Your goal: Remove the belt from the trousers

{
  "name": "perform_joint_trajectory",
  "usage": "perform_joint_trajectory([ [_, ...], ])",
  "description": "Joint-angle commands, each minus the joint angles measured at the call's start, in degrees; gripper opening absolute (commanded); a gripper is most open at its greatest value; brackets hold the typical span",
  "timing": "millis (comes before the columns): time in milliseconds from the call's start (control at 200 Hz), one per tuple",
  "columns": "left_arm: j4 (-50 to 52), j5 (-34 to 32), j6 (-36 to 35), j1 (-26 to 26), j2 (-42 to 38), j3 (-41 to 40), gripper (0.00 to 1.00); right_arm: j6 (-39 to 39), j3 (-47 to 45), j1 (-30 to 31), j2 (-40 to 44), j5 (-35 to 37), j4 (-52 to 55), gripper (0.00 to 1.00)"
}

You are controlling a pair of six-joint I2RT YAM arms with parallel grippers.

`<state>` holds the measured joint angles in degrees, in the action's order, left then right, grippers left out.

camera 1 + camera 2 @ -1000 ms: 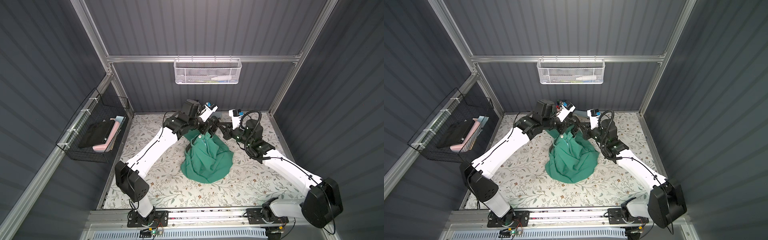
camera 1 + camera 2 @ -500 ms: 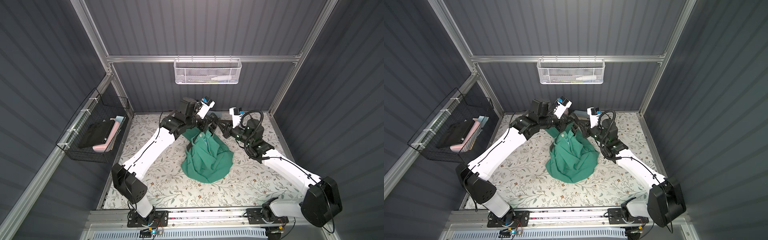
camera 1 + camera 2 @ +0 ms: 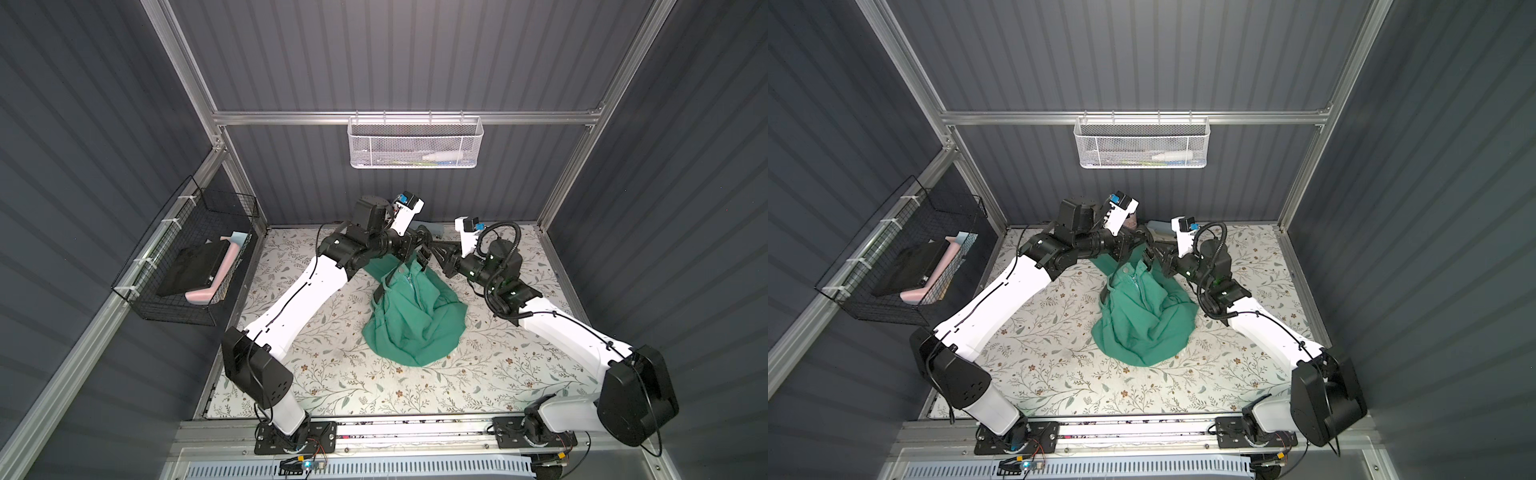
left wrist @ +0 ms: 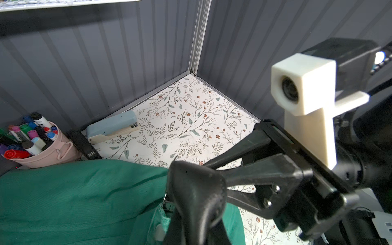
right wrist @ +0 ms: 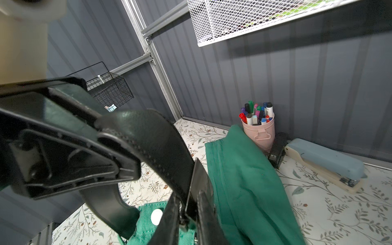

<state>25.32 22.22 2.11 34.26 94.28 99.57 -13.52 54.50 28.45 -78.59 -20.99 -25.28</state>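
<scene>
Belt [image 5: 158, 136], stitched black leather-like loop, clamped in left jaws; right jaws unclear.

belt [image 4: 197, 191] cut off at the left wrist view's edge; trousers [image 4: 74, 201] too.

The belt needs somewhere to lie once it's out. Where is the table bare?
Bare: the mat between the trousers and the front rail, and its back right corner. Crowded: the back middle, with marker cup and stapler.
</scene>
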Motion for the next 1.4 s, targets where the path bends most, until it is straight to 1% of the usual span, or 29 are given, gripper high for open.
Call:
perform_joint_trajectory([
  [0,-15.4,2.8,2.4,-0.8,-8.5,2.3,0.00,0.5,-3.0,-0.1,-2.7,1.5,7.8,0.18],
  [245,-16.2,3.2,3.4,-1.0,-8.8,2.5,0.00,0.6,-3.1,-0.1,-3.6,1.1,8.8,0.00],
  [410,-17.3,3.2,4.7,-1.1,-9.0,2.5,0.00,0.7,-3.2,0.0,-3.6,1.1,8.8,0.01],
  [520,-18.1,3.4,5.4,-1.3,-9.1,2.6,0.00,0.8,-3.3,0.0,-3.8,1.1,8.9,0.08],
  [595,-18.7,3.4,6.1,-1.4,-9.2,2.6,0.00,0.7,-3.4,0.1,-3.9,0.9,9.0,0.11],
  [946,-21.3,4.5,9.7,-1.7,-9.1,3.2,0.00,0.8,-3.6,0.4,-4.5,1.1,8.9,0.14],
  [1181,-22.2,4.3,11.1,-2.0,-8.9,3.9,0.00,1.1,-3.5,0.8,-5.1,1.1,9.2,0.20],
  [1321,-22.7,4.5,12.2,-2.2,-8.7,4.3,0.00,1.6,-3.5,1.1,-5.3,1.2,9.4,0.20],
  [1361,-22.7,4.6,12.3,-2.2,-8.6,4.4,0.00,1.7,-3.4,1.2,-5.3,1.3,9.4,0.18],
  [1396,-22.6,4.7,12.4,-2.2,-8.5,4.3,0.00,1.8,-3.4,1.3,-5.4,1.4,9.3,0.14],
])
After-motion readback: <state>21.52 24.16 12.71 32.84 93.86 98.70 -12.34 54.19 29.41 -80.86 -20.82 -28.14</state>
